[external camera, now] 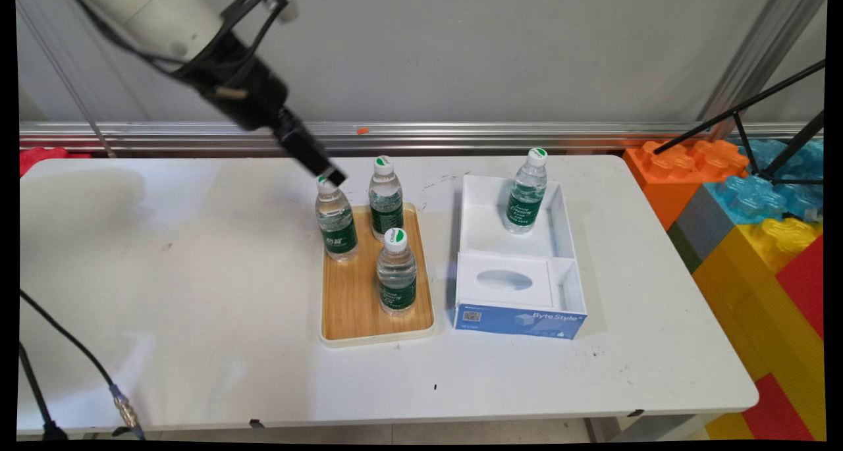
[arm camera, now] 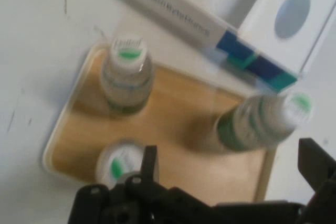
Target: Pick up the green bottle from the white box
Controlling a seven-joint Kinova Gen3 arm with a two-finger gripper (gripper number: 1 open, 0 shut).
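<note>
Above tray (external camera: 349,299): fingers (arm camera: 150,163) spread; bottle cap (arm camera: 121,162) beside.

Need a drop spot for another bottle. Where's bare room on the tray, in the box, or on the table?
The wooden tray is bare at its near left, in front of the left bottle and beside the near bottle; its far end is crowded, with the end effector over it. The white box has floor free left of its bottle. The table left of the tray is wide open.
</note>
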